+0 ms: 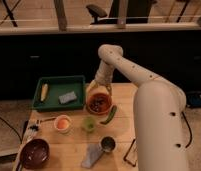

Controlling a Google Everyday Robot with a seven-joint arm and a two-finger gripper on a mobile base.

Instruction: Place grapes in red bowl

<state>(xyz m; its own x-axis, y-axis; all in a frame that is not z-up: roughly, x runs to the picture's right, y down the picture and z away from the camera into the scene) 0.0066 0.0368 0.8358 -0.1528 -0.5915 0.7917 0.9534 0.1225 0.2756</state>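
**Grapes in the bowl, gripper directly above**

Grapes [98, 103] show as a dark cluster inside the red bowl [99, 110], which sits on the wooden table [74, 145] just right of the green tray [58, 104]. The gripper [99, 88] hangs right over the bowl, its two fingers spread to either side of the rim's far edge and holding nothing; the jaws look parted, with the berries lying below them rather than between them.

Judging from this, the placing step is at or near its end, and what remains is a clean exit. The robot would do best to lift straight up, keeping the fingers apart until they are well above the rim, so that no fingertip catches the bowl and tips or drags it. A sideways pull looks risky: the green pepper [109, 115] lies touching or just beside the bowl's right edge, and the small green cup [89, 123] stands near its front.

Whether every berry rests fully inside cannot be told; the cluster appears centred, which suggests a sound drop. A slow vertical rise also guards against a berry clinging to a finger.
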